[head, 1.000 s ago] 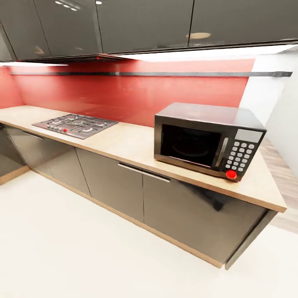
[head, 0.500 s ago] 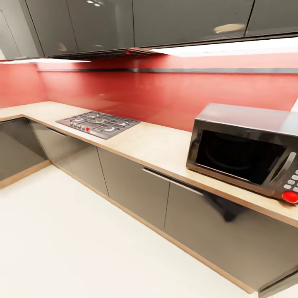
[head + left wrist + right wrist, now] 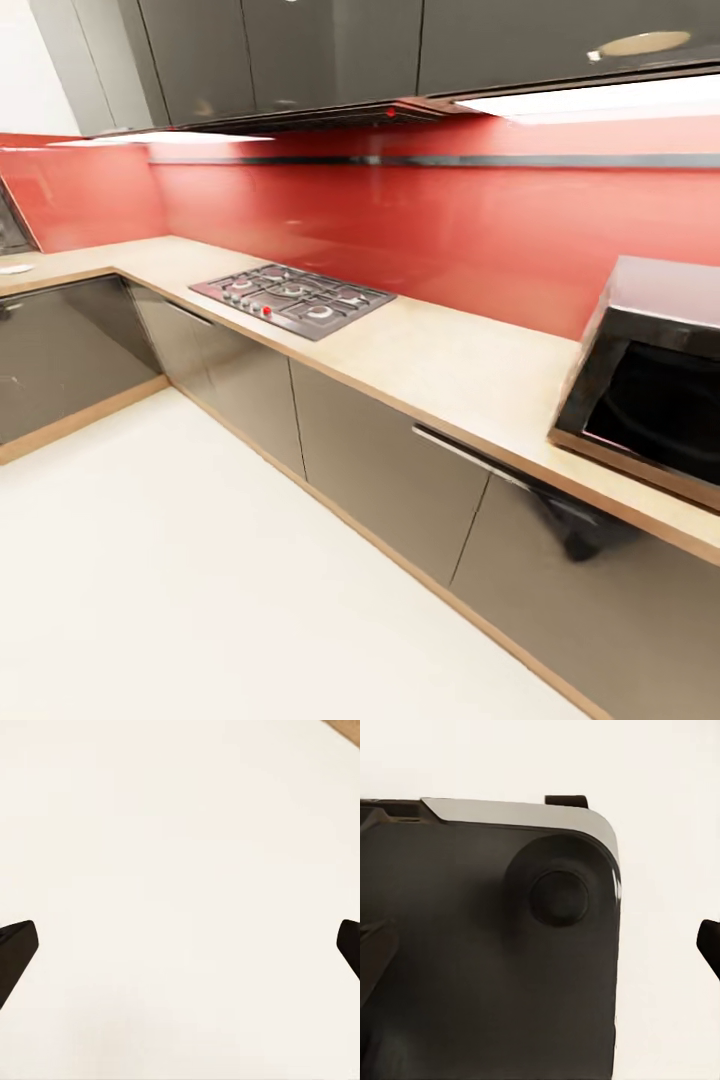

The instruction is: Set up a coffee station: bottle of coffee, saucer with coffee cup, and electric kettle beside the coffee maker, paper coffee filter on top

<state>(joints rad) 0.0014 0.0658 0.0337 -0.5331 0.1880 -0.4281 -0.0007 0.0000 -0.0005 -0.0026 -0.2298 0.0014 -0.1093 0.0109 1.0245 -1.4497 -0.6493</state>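
Red backsplash (image 3: pixel 430 235) runs behind a long wooden desk (image 3: pixel 440 365) that turns a corner at the far end, with dark glossy cabinets above and below it. Taking the gas hob (image 3: pixel 292 298) set into the desk as landmark: a microwave (image 3: pixel 650 385) stands well to one side of it, at the edge of the head view, and the stretch of desk between the two is bare. Beyond the hob, past the corner, a small pale flat thing (image 3: pixel 15 269) lies on the desk, too small to say whether it is a saucer or something else.

None of the task's own things, the coffee maker, bottle of coffee, filter, cup or kettle, can be picked out here, so I cannot say where they stand. Judging from that, the robot looks to be on its way rather than at work, and every placement appears still to be made.

The left gripper (image 3: pixel 180 945) hangs over pale floor (image 3: pixel 200 600) with its dark fingertips (image 3: pixel 16 945) spread wide and nothing between them. The right gripper (image 3: pixel 540 945) is likewise spread and empty; beneath it sits a dark rounded body (image 3: pixel 495 945) with a round knob, probably part of the robot's own base, though I cannot be sure.

Nothing blocks the open floor along the cabinets. The microwave takes up desk room at its end, which could crowd a station set there.
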